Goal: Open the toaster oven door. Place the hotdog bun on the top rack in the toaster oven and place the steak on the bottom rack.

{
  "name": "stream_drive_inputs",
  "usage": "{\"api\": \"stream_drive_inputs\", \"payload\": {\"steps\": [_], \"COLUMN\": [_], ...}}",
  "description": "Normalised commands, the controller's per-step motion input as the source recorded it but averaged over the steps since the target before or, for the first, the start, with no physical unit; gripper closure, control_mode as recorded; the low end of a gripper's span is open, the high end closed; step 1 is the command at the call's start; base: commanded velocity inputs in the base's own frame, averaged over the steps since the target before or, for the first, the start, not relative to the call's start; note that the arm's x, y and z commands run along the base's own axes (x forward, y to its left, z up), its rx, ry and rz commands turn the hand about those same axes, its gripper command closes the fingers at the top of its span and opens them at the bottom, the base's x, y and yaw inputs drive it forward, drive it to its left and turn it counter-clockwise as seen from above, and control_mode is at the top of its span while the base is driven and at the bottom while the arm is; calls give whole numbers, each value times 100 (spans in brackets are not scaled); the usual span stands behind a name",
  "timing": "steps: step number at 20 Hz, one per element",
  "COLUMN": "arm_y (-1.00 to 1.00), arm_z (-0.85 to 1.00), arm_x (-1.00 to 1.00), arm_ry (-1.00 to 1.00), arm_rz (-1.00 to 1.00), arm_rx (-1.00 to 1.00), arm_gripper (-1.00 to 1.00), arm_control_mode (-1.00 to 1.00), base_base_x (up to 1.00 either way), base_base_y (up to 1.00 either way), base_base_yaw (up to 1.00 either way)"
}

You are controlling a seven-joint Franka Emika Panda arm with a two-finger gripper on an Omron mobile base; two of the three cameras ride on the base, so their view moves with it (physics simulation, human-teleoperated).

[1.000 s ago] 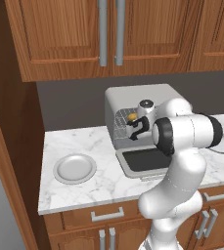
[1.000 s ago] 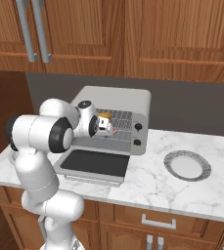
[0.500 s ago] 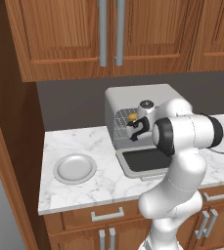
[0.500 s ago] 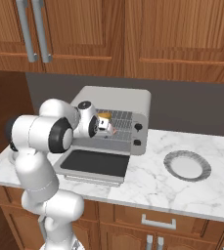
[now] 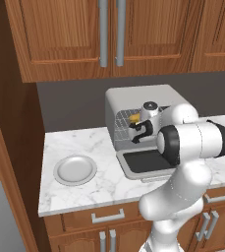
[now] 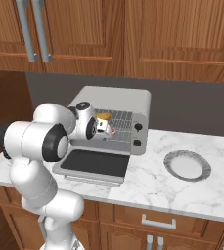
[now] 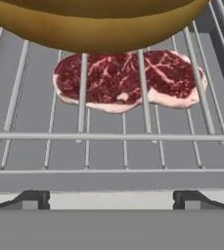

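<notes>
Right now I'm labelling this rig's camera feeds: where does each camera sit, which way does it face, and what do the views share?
Left base view: behind the arm's left, looking forward and down at the toaster oven and a plate; white arm rises lower right.
Right base view: behind the arm's right, same counter; arm rises lower left, open gripper at the oven mouth.
Hand view: on the hand, looking into the oven at the steak beneath the hotdog bun; finger tips at the bottom.
Shared: both base views show the toaster oven door folded down.

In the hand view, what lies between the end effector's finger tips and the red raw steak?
Silver wire bars of the upper rack cross in front of the steak, which lies on the lower rack; no other object between.
</notes>
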Motion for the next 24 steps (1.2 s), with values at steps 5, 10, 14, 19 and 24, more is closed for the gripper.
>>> {"api": "stream_drive_inputs", "payload": {"steps": [5,10,14,19,24], "arm_y": [0,0,0,0,-6], "arm_z": [15,20,19,18,20], "arm_x": [-40,-52,-58,-62,-62], "arm_ry": [0,0,0,-2,0], "arm_rz": [0,0,0,0,0], "arm_rx": [2,2,0,0,0], "arm_gripper": [-100,-100,-100,-100,-100], "arm_control_mode": [-100,-100,-100,-100,-100], "base_base_x": [0,0,0,0,0], "base_base_y": [0,0,0,0,0], "base_base_yaw": [0,0,0,0,0]}}
